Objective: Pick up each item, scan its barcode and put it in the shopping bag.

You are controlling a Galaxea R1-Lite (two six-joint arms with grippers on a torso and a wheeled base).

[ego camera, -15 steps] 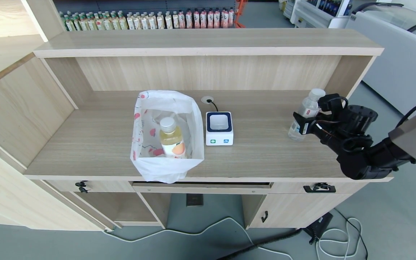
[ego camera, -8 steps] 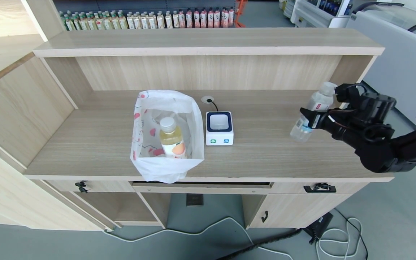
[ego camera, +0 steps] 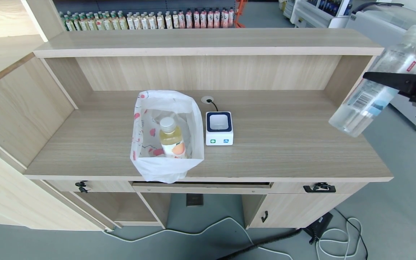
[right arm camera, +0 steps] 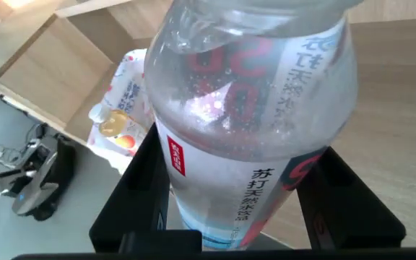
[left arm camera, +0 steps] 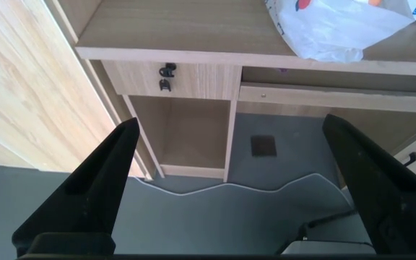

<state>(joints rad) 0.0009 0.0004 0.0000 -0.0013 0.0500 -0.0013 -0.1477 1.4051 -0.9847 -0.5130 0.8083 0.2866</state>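
A clear water bottle (ego camera: 359,108) with a white cap hangs tilted above the counter's right end, its barcode label facing the head camera. My right gripper (ego camera: 383,81) is shut on its middle. In the right wrist view the bottle (right arm camera: 258,123) sits between the black fingers (right arm camera: 139,209). The white shopping bag (ego camera: 193,108) stands open at the counter's middle with a yellow drink bottle (ego camera: 172,139) upright inside. Just right of the bag is the white barcode scanner (ego camera: 219,128). My left gripper (left arm camera: 237,188) is open and empty, low in front of the counter's left side.
The wooden counter (ego camera: 265,159) has a raised back shelf (ego camera: 208,41) and side walls. Its drawers carry handles (ego camera: 319,187) below the front edge. Cables (ego camera: 338,242) lie on the floor. A freezer cabinet (ego camera: 403,47) stands to the right.
My right gripper has lifted the water bottle off the counter's right end, raising it up and to the right, closer to the head camera and more tilted.
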